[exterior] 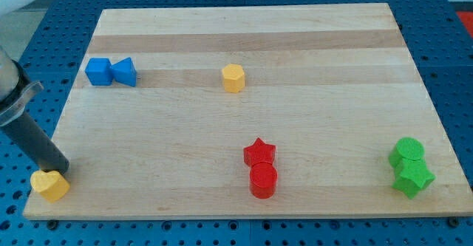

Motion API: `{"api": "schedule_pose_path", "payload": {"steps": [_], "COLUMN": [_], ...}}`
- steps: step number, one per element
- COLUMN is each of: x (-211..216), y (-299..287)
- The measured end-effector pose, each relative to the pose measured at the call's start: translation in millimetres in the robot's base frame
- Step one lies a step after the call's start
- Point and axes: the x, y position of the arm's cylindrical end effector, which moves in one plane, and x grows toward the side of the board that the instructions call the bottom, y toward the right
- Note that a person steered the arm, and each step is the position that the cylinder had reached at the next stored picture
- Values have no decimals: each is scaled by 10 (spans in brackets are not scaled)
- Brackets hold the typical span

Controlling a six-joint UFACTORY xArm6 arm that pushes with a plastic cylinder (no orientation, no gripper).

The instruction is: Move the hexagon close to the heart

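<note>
My tip [60, 170] touches the yellow heart [49, 185] at the table's [295, 32] bottom-left corner; the yellow hexagon [233, 77] sits well apart, in the upper middle.

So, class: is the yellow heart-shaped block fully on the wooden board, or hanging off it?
On the board: the yellow heart-shaped block rests near the wooden board's bottom-left corner, at the left edge. My tip touches it.

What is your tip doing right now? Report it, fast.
My tip: no gripper, holding nothing; its end sits against the upper right edge of the yellow heart, far from the yellow hexagon.
</note>
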Motion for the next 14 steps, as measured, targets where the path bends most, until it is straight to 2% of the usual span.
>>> {"api": "schedule_pose_path", "payload": {"steps": [1,5,7,8,9,11,14], "x": [-60,-1223,-1757,-1824,-1788,-1369,-1309], "y": [184,3076,3032,2791,2517,2364,1607]}}
